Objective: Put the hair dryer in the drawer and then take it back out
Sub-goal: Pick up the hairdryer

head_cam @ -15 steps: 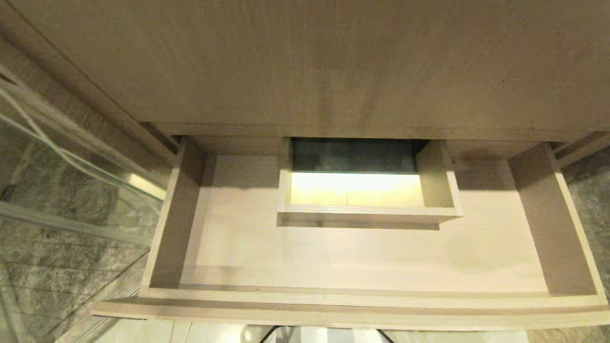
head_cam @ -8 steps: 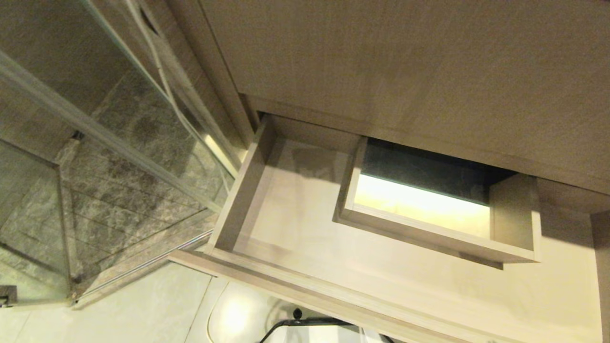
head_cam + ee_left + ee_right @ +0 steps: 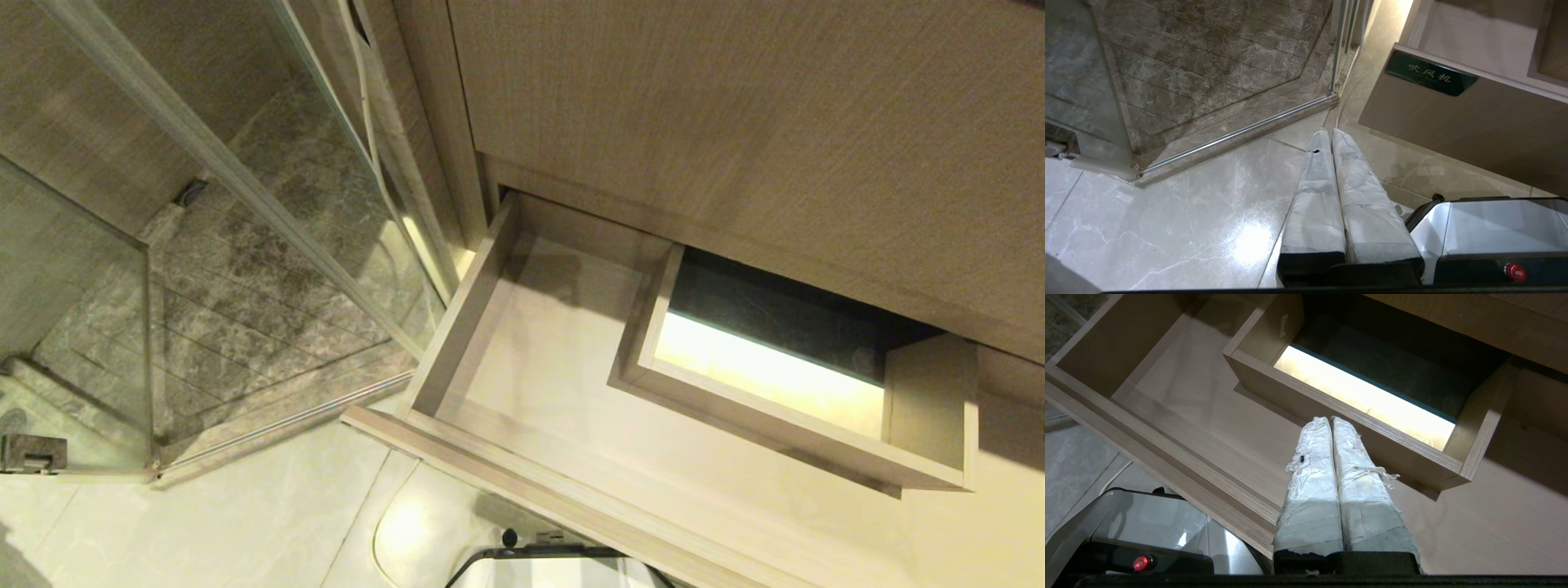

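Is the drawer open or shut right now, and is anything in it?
Open: the drawer is pulled out, its floor exposed. No hair dryer shows in the visible part.

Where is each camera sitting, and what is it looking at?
Head view: up on the robot's head, looking down into the open tan wooden drawer beside a glass shower wall; only the robot's base edge shows.
Left wrist view: behind the shut left hand, over pale marble floor, facing the drawer's front.
Right wrist view: behind the shut right hand, over the empty drawer.
All share the drawer.
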Controlling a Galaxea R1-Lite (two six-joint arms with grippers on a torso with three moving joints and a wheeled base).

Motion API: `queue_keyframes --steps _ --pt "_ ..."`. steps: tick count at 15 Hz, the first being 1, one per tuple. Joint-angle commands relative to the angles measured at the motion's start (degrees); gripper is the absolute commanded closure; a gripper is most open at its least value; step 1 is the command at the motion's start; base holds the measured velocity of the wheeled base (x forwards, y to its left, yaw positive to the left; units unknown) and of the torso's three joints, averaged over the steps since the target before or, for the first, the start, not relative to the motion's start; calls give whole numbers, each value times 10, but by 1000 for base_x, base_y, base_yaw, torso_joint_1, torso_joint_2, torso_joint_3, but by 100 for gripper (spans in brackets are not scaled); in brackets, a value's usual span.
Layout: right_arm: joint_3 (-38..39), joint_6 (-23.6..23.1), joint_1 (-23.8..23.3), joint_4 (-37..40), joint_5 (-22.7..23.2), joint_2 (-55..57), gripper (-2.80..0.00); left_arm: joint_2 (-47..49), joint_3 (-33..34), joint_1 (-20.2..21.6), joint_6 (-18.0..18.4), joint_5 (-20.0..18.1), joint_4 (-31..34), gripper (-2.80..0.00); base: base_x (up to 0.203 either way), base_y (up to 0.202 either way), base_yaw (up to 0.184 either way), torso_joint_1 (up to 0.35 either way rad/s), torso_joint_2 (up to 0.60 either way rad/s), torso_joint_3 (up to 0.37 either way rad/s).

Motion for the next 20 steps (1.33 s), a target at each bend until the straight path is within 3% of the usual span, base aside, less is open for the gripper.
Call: queue_keyframes --steps 1,9,16,20 --pt "23 -1 0 -1 1 -22 0 0 1 0 0 0 0 0 0 0 0 0 0 0" --pt "23 -2 0 -1 1 -22 0 0 1 0 0 0 0 0 0 0 0 85 -146 -59" --pt "23 -2 0 -1 1 -22 0 0 1 0 0 0 0 0 1 -4 138 188 -473 -199" --pt "23 1 0 -1 1 -22 0 0 1 0 0 0 0 0 2 -6 99 200 -117 -56"
